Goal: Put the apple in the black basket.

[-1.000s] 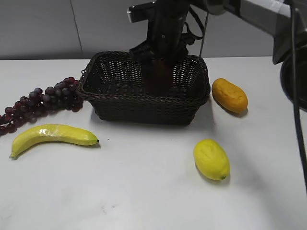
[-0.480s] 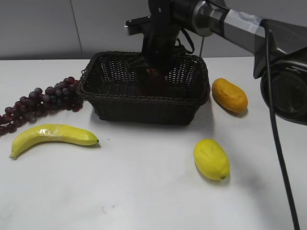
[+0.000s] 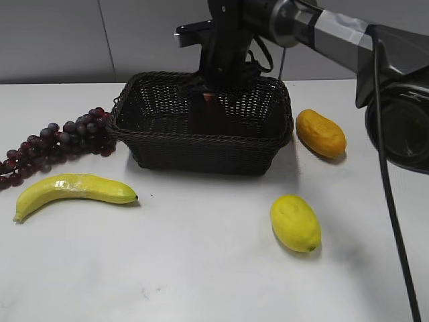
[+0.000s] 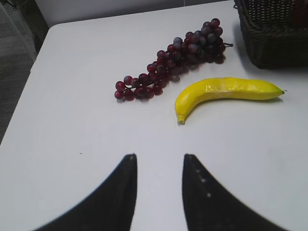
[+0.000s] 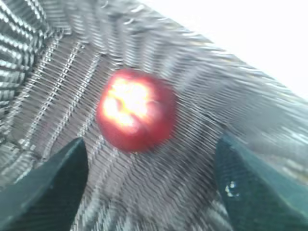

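Apple point(image 5: 136, 109) glossy dark red w/ yellowish top, blurred so maybe glare, basket point(image 3: 201, 144) dark brown-black woven wicker, grapes point(image 4: 173, 67) purple-red, banana point(image 4: 226, 91) yellow, lemon point(image 3: 295, 223) yellow, mango point(image 3: 321, 133) orange, table point(image 3: 201, 268) white, right gripper point(image 5: 151, 192) & left gripper point(image 4: 156, 192) black.

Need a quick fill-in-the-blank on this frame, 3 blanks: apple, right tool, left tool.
1. The apple lies inside the black ____, on its woven floor.
2. The right tool hangs above the apple with its jaws ____, not touching it.
3. In the left wrist view, the left tool hovers over bare table, and the fruit nearest it is the yellow ____.

Missing words: basket; open; banana
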